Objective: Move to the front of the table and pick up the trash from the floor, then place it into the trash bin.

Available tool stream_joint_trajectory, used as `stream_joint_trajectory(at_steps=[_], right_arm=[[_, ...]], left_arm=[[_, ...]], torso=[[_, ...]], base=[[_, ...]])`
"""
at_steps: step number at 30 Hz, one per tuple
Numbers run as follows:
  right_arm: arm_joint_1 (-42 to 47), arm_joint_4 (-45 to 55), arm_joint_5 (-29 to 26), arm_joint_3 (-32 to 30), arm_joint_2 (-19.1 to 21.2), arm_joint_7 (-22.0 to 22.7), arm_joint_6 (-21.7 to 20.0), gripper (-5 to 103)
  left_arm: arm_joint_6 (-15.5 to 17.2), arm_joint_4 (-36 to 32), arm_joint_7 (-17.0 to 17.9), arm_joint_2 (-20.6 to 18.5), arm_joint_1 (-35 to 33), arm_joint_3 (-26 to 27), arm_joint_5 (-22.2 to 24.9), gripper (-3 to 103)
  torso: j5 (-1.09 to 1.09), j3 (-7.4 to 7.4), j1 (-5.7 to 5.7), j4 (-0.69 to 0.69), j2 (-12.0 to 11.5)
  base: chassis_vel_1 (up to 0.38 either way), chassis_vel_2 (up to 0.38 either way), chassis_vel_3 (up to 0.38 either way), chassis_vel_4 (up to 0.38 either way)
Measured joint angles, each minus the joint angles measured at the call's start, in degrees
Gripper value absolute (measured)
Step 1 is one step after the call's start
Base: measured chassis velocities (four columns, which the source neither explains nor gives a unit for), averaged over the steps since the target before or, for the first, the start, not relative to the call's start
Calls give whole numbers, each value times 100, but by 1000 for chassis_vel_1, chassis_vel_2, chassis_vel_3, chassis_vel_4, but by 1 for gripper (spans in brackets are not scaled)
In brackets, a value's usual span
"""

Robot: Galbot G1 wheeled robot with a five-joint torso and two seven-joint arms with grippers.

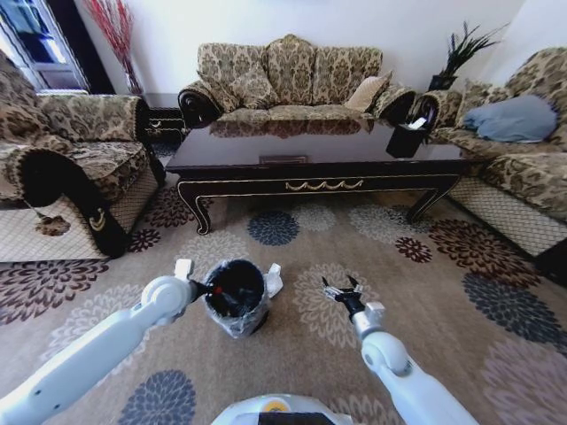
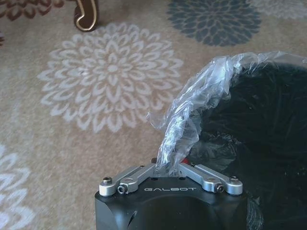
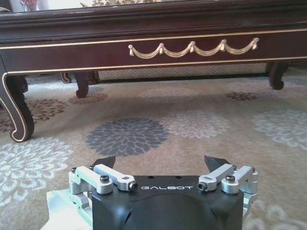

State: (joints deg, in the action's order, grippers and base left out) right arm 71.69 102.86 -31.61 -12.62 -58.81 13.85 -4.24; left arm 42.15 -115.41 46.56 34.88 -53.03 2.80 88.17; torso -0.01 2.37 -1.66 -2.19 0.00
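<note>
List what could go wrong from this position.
The left gripper is pinched on the trash bin liner at the rim; pulling away could tear the bag or tip the light bin. The right gripper hangs open and low above the carpet near the table; a forward move could strike its rail.

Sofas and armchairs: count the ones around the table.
3: one sofa behind the table, one at its left end, one at its right end. More may sit beyond view.
</note>
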Motion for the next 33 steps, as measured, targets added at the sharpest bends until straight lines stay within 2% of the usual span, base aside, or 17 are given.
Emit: stream_joint_trajectory(at_steps=[7, 14, 19, 28, 30, 33], right_arm=[[-982, -1001, -136, 700, -171, -44, 21, 100], [-1619, -1734, -191, 1169, -350, -146, 68, 100], [-2155, -2335, -207, 1554, -643, -294, 143, 100], [-2979, -3285, -214, 2136, -1318, -546, 265, 100], [-3026, -3360, -208, 2159, -1357, -561, 274, 100], [-3288, -3912, -175, 2313, -1609, -660, 337, 100]], left_arm=[[0, -42, -90, 22, -448, 379, -214, 0], [0, -2, -132, 22, -557, 481, -326, 0], [-1, -18, -139, 9, -640, 539, -324, 0], [-1, -16, -130, -3, -1076, 1027, -343, 0], [-1, -25, -130, -3, -1107, 1062, -345, 0], [-1, -62, -130, 9, -1312, 1271, -382, 0]], torso=[[0, 0, 0, -1, 0], [0, 0, 0, -1, 0], [1, 1, 0, -1, 0], [0, 0, 0, -1, 0], [0, 0, 0, 0, 0], [0, 0, 0, 0, 0]], base=[[0, 0, 0, 0], [0, 0, 0, 0], [0, 0, 0, 0], [0, 0, 0, 0], [0, 0, 0, 0], [0, 0, 0, 0]])
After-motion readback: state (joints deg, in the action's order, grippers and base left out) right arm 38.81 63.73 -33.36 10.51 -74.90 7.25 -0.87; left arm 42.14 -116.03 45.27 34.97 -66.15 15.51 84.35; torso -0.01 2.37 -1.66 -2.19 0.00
